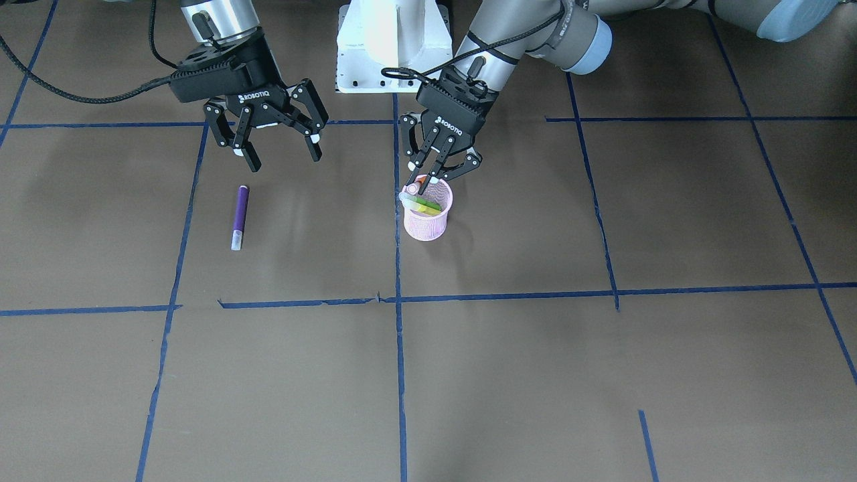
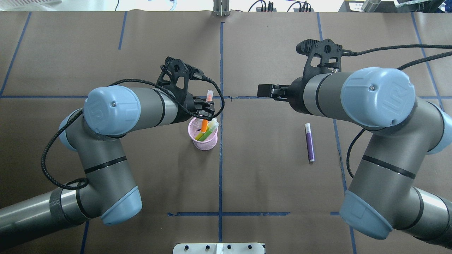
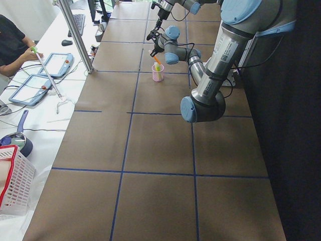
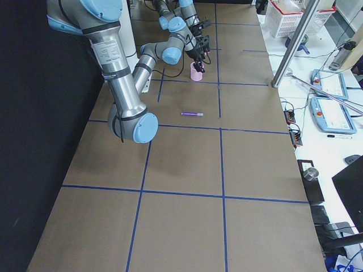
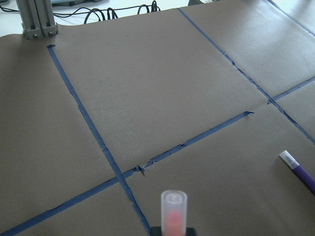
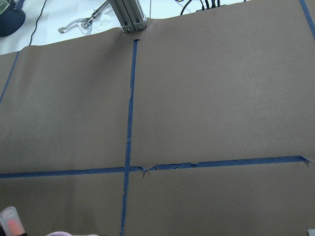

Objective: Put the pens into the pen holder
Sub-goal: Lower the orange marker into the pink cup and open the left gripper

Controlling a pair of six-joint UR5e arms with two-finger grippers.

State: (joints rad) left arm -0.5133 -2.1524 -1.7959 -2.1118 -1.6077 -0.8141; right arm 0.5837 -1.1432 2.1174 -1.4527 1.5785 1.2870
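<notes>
The pink mesh pen holder (image 1: 427, 217) stands near the table's middle and also shows in the overhead view (image 2: 203, 141). A green pen (image 2: 207, 133) leans inside it. My left gripper (image 1: 427, 179) is just above the holder's rim, shut on the orange pen (image 2: 204, 124). The orange pen stands nearly upright with its lower end inside the holder and its pale cap (image 5: 173, 209) pointing up. The purple pen (image 1: 240, 215) lies flat on the table, also seen in the overhead view (image 2: 309, 142). My right gripper (image 1: 281, 150) hangs open and empty above and behind the purple pen.
The white robot base (image 1: 392, 47) is behind the holder. Blue tape lines (image 1: 398, 375) cross the brown table cover. A metal post (image 5: 37, 19) stands at the far edge. An operator, tablets and a white basket (image 3: 12, 186) are at a side table.
</notes>
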